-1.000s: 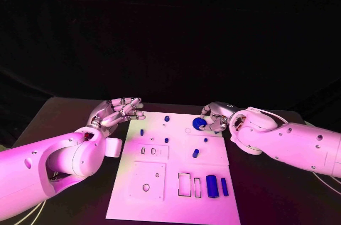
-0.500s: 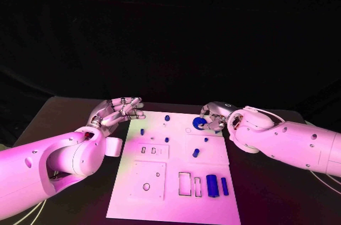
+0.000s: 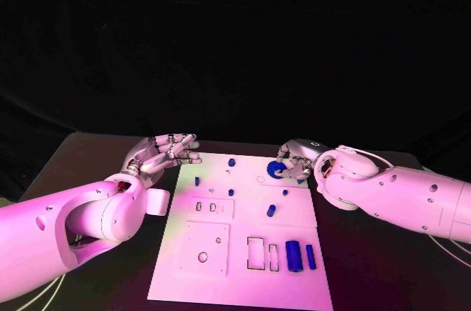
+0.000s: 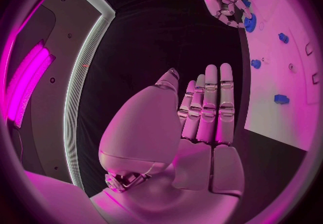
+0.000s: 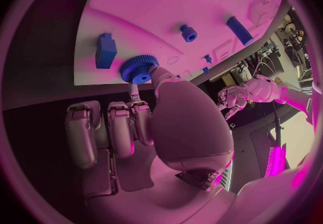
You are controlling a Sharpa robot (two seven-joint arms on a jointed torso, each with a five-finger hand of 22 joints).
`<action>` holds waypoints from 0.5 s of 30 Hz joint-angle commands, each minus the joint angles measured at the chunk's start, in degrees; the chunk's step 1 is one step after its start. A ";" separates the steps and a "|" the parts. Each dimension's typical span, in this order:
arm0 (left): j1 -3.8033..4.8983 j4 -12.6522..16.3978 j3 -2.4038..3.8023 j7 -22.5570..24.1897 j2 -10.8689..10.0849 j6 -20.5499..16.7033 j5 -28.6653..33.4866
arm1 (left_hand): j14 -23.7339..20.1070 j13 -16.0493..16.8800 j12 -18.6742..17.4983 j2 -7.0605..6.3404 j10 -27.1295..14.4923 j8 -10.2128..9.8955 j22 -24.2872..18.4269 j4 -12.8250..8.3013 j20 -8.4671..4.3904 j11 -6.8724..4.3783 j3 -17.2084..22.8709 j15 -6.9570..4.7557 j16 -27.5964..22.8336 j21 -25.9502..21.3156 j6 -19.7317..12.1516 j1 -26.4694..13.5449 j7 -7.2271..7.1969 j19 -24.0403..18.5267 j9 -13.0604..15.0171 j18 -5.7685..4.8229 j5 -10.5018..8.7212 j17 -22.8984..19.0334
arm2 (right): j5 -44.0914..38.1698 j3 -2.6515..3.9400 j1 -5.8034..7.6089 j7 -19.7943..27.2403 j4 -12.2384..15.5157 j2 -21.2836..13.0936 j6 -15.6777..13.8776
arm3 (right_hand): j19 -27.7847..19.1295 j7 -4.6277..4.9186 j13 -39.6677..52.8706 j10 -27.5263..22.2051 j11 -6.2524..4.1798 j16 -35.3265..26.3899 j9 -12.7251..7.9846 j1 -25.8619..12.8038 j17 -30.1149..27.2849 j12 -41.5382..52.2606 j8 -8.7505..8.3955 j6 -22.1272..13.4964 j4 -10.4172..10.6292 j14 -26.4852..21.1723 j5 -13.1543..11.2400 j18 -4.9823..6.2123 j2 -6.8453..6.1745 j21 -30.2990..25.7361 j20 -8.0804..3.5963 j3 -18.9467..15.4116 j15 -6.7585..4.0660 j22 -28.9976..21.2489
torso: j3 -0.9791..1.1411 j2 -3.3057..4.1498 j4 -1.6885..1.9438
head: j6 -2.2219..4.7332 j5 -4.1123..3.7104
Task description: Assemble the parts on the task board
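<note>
The right hand (image 3: 295, 162) sits at the upper right of the task board (image 3: 240, 270), right of centre in the head view, and pinches a blue gear (image 3: 277, 169) between thumb and a fingertip. In the right wrist view the gear (image 5: 139, 69) is at the board's far edge, its toothed rim just beside a blue block (image 5: 105, 50) that stands on the board; whether the gear touches the board cannot be told. The other fingers (image 5: 84, 135) of that hand are curled side by side over the dark bench.

The left hand (image 3: 162, 154) hovers off the board's upper left corner, holding nothing. In the left wrist view its fingers (image 4: 210, 108) lie straight and side by side, the thumb apart from them.

On the board, small blue pegs (image 3: 231, 162) stand in the upper half, and an angled blue peg (image 3: 271, 211) stands near the middle. At the lower right, a thick blue cylinder (image 3: 293, 252) and a thin blue bar (image 3: 310, 257) lie side by side next to rectangular slots (image 3: 254, 253). A round hole (image 3: 202, 257) is cut into the lower left panel.

The board rests on a black bench (image 3: 79, 158). Behind it hangs a black curtain (image 3: 235, 59).
</note>
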 commanded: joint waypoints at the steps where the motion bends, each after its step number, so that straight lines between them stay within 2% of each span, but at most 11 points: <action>1: 0.09 0.08 0.05 0.24 0.08 1.15 0.09 | -0.06 0.07 -0.34 0.04 0.18 -0.40 0.00 0.10 0.05 0.37 0.35 0.25 -0.13 0.38 0.11 0.29 0.29 0.02 -0.05 0.25 -0.15 0.05 | -1.12 -0.34 -0.48 -0.19 0.05 -0.02 2.33 | 5.43 -0.61 10.05 1.65 -0.88 0.40 -0.08 0.97 15.05 0.57 0.46 1.86 -0.13 6.07 0.63 -0.97 0.35 0.38 -0.27 1.54 -0.67 14.25 | 0.02 0.00 -0.01 | -0.07 0.03; 4: 0.09 0.08 0.05 0.23 0.08 1.15 0.09 | -0.06 0.07 -0.34 0.04 0.18 -0.40 0.00 0.10 0.05 0.37 0.35 0.25 -0.13 0.38 0.11 0.29 0.29 0.02 -0.05 0.25 -0.15 0.05 | -1.19 -0.34 -0.49 0.23 0.30 -0.03 1.45 | 5.63 -1.28 10.34 1.92 -1.47 0.41 -0.46 1.23 15.09 0.80 0.15 3.89 -0.34 6.08 1.15 -1.04 0.46 0.56 -0.75 3.77 -1.20 14.50 | 0.03 -0.01 0.00 | -0.11 0.03; 8: 0.09 0.06 0.05 0.21 0.10 1.18 0.09 | -0.06 0.07 -0.34 0.04 0.18 -0.40 0.00 0.10 0.05 0.37 0.35 0.25 -0.13 0.38 0.11 0.29 0.29 0.02 -0.05 0.25 -0.15 0.05 | -1.76 -0.34 -0.51 0.86 0.70 0.01 -0.97 | 5.75 -1.73 10.66 2.22 -1.87 0.41 -0.66 1.14 15.09 1.04 -0.14 5.22 -0.56 6.08 1.45 -1.08 0.69 0.66 -1.12 5.55 -1.58 14.65 | 0.02 -0.01 0.04 | -0.14 0.03; 15: 0.09 0.02 0.05 0.16 0.09 1.24 0.09 | -0.06 0.07 -0.34 0.04 0.18 -0.40 0.00 0.10 0.05 0.37 0.35 0.25 -0.13 0.38 0.11 0.29 0.29 0.02 -0.05 0.25 -0.15 0.05 | -5.33 -0.32 -0.51 1.39 1.99 0.13 -6.32 | 5.94 -1.75 10.74 2.34 -1.96 0.41 -1.01 -0.26 15.09 1.09 -1.05 5.64 -0.39 6.08 0.59 -1.15 -0.23 0.83 -1.39 6.68 -1.74 14.88 | 0.00 -0.06 -0.04 | 0.00 0.18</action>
